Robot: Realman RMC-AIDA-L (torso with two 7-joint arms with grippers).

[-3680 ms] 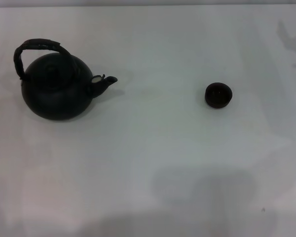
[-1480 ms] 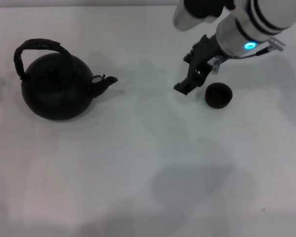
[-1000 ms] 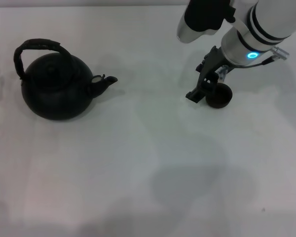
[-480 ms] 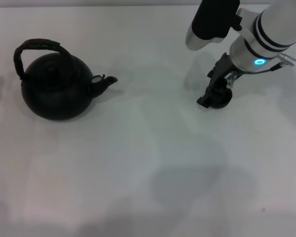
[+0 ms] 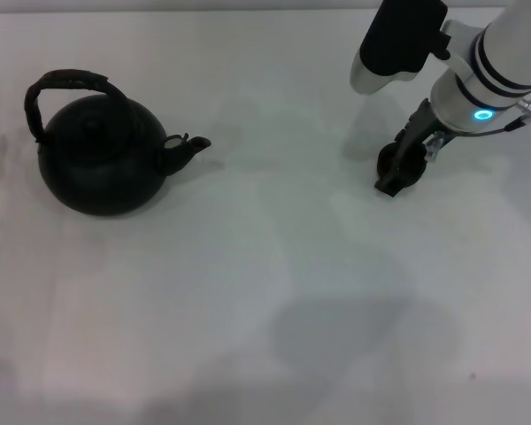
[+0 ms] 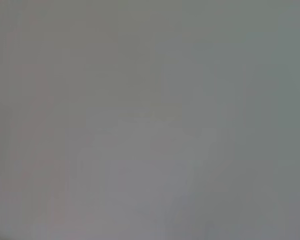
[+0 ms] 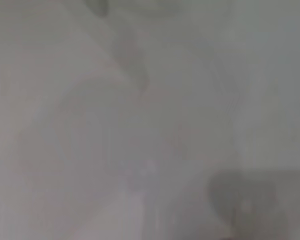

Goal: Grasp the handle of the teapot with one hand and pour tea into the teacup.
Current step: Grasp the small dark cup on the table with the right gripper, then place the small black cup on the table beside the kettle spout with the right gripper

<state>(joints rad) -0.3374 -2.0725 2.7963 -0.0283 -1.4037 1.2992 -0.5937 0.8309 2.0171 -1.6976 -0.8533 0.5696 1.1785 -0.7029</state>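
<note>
- A plain white table [image 5: 265, 292] is seen across the whole head view, marked only by soft grey shadows; nothing of the room beyond it is shown.
- Only a blank pale surface is given by the left wrist view, and a blurred pale surface by the right wrist view.
- The right gripper [image 5: 398, 168] is lowered onto the spot of the teacup [image 5: 388, 159], of which only a dark edge is seen beside the dark fingers; whether the cup is clasped cannot be told.
- The teapot [image 5: 102, 159] is stood well apart from that gripper, towards the robot's left, upright, its spout turned towards the gripper.
- The handle [image 5: 66, 84] is arched over the pot, untouched.
- The contents of pot and cup cannot be made out.
</note>
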